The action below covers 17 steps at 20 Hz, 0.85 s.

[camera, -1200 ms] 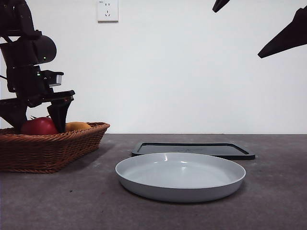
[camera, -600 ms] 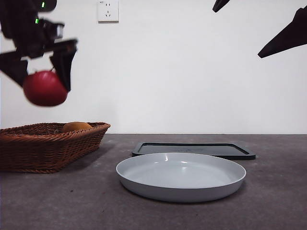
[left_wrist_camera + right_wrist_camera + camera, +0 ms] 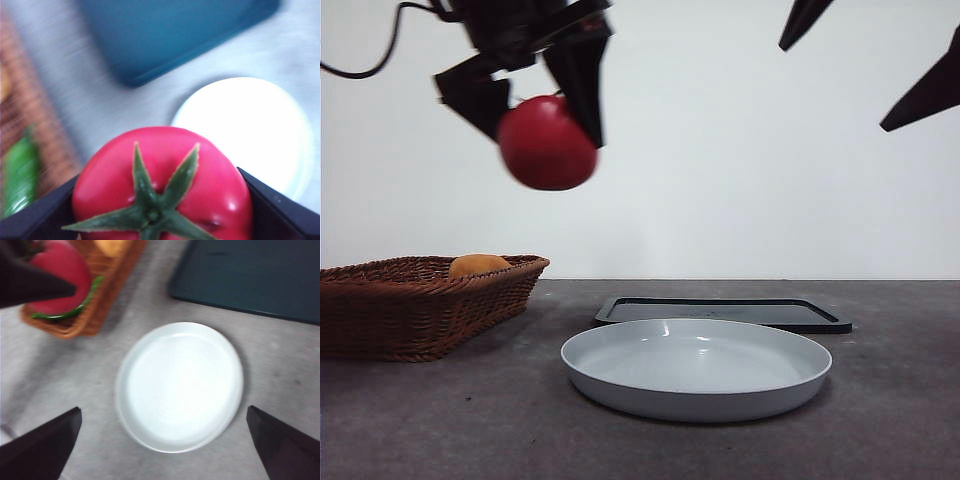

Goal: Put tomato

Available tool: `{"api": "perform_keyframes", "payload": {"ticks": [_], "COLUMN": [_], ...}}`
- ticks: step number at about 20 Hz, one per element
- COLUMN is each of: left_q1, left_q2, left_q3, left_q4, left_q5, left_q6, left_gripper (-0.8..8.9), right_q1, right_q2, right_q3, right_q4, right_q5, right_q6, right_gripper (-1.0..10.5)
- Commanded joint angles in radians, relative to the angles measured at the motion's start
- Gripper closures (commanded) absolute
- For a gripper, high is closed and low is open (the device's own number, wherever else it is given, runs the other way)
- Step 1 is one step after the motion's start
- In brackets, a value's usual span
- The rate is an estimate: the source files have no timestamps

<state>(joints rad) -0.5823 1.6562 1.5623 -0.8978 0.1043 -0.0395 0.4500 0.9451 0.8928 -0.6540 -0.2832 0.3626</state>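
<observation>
Table [image 3: 440,420]: dark grey, everything else sits on it. Wicker basket [image 3: 415,305] at far left, an orange-yellow fruit [image 3: 478,265] showing over its rim; in the right wrist view something green [image 3: 60,315] lies in it too, can't tell what. Dark tray [image 3: 720,312] flat behind the white plate [image 3: 696,400], plate near centre, nothing in it.

Left gripper [image 3: 535,95] is high, jaws clamped on either side of the tomato [image 3: 548,143]. Tomato is airborne, over the gap between basket and plate, calyx up in the left wrist view [image 3: 162,185].

Change: a second ago the tomato was down in the basket with the jaws around it; half a second ago lifted above the basket; now clear of it and shifted right toward the plate. So pick is done, transfer in progress, roughly halfway.

Right gripper [image 3: 165,450] waits up at the top right, jaws spread wide, holding nothing.

Likely next: carry on right until over the plate, descend, release. Round and glossy, so it may roll if dropped from height.
</observation>
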Motion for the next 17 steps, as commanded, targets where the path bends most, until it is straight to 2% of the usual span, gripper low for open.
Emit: {"api": "perform_keyframes", "payload": {"ticks": [1, 3, 11, 17], "left_q1": [-0.04, -0.074, -0.184, -0.228], "left_q2": [0.031, 0.05, 0.217, 0.32], "left_q3": [0.011, 0.011, 0.011, 0.011], "left_q4": [0.036, 0.045, 0.072, 0.11], "left_q5": [0.002, 0.002, 0.002, 0.002], "left_q6": [-0.003, -0.006, -0.006, 0.006], "left_gripper": [5.07, 5.07, 5.07, 5.07], "right_q1": [0.006, 0.006, 0.006, 0.006], "right_q2": [0.008, 0.008, 0.008, 0.008], "right_q3": [0.014, 0.014, 0.014, 0.014], "right_q4": [-0.01, -0.014, -0.018, -0.083], "right_q5": [0.043, 0.073, 0.07, 0.016], "right_q6": [0.026, 0.027, 0.026, -0.002], "right_gripper": [3.8, 3.8, 3.8, 3.8]}}
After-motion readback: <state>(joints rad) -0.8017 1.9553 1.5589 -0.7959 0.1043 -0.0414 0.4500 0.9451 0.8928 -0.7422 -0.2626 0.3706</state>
